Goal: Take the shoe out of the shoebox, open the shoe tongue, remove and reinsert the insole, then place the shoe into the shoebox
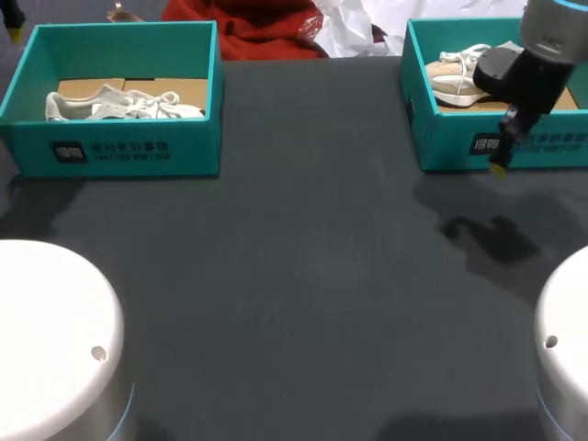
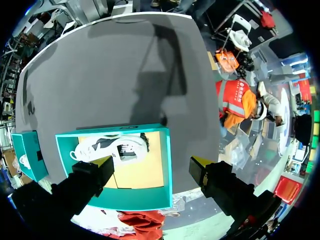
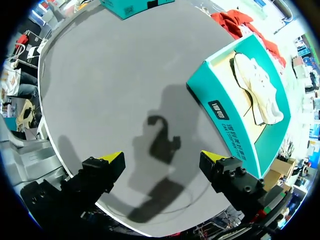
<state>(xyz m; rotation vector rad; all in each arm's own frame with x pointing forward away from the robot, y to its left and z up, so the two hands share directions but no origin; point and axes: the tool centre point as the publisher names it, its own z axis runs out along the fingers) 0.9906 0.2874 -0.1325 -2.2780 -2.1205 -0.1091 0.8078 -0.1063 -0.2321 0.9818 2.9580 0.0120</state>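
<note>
Two teal shoeboxes stand at the back of the dark table. The left shoebox [image 1: 115, 96] [image 2: 117, 170] holds a white shoe [image 1: 124, 104] [image 2: 111, 146] lying on its side. My left gripper [image 2: 151, 165] hangs open above this box, its fingers straddling the box's left end. The right shoebox [image 1: 478, 138] [image 3: 235, 115] holds a white and beige shoe [image 1: 455, 78] [image 3: 257, 90]. My right gripper [image 1: 503, 147] [image 3: 162, 167] is open and empty, above the table just in front of that box's front wall.
The bare dark tabletop [image 1: 303, 276] stretches between and in front of the boxes. My arms' white bases [image 1: 50, 340] [image 1: 565, 349] stand at the near corners. The right gripper's shadow [image 3: 162, 142] falls on the table ahead of it.
</note>
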